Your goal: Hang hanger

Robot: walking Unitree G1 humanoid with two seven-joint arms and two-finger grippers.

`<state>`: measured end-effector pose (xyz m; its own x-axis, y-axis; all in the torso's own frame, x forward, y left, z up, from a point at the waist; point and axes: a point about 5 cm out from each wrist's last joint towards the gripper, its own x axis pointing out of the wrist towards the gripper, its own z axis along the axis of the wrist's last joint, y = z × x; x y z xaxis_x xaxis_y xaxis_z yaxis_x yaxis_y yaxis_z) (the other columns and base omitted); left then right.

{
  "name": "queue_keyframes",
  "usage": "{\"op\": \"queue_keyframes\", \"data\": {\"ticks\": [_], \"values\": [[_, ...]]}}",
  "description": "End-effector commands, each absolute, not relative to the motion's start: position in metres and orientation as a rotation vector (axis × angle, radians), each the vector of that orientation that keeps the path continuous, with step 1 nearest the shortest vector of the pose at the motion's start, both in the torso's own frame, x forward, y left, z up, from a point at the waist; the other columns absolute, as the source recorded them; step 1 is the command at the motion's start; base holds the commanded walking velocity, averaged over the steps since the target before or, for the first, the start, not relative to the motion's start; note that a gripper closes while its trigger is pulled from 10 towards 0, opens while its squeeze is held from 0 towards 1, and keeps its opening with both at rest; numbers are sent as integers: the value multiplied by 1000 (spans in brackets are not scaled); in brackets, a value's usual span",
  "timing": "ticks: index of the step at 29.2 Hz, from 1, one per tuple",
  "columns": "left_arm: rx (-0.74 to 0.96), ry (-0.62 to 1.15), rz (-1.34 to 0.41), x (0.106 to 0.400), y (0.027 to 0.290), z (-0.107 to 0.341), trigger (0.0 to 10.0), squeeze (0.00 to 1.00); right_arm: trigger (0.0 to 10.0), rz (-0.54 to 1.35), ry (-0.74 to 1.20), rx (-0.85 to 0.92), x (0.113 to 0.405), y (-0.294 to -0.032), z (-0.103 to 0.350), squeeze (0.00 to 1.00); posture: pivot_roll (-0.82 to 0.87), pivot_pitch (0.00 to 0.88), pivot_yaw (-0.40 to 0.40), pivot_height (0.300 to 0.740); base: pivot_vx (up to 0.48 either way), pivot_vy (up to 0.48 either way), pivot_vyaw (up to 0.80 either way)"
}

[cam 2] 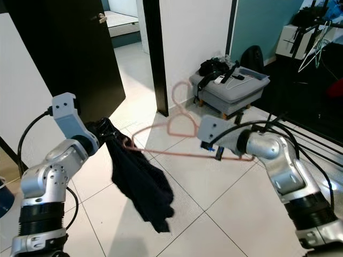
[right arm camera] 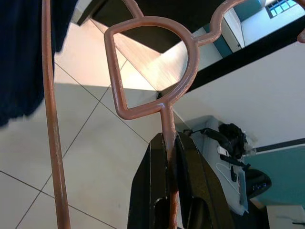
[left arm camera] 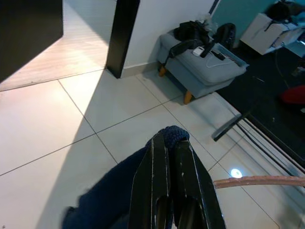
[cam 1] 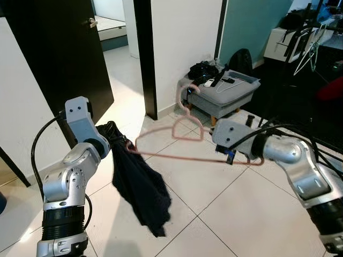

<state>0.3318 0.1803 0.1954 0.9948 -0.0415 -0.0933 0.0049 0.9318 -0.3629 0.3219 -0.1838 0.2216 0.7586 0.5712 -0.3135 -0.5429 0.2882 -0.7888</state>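
A pink plastic hanger (cam 1: 185, 140) hangs in mid-air above the white tiled floor (cam 1: 225, 203), held between the two arms. The right gripper (right arm camera: 170, 143) has its fingers clamped tight on the hanger's bar below the loop. The left gripper (left arm camera: 170, 143) pinches a dark navy garment (cam 1: 138, 184) with closed fingers; the cloth droops from that gripper. Behind stand a grey ottoman (cam 1: 225, 95) and a black door (cam 1: 59, 53).

Open tiled floor (cam 1: 225, 203) ahead; grey footstool (cam 1: 225, 93) by wall, dark door (cam 1: 59, 59) left
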Motion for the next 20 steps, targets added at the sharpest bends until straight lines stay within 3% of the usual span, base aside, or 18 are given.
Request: {"op": "queue_keyframes", "data": {"ticks": [1, 20], "values": [[-381, 72, -38, 331, 177, 203, 10000, 0, 10000, 741, -56, -1035, 323, -181, 228, 0, -68, 0, 52, 740, 0, 0, 0], [-398, 77, -50, 332, 172, 203, 10000, 0, 10000, 668, -168, -1025, 329, -174, 251, 0, -66, 0, 50, 740, 0, 0, 0]]}}
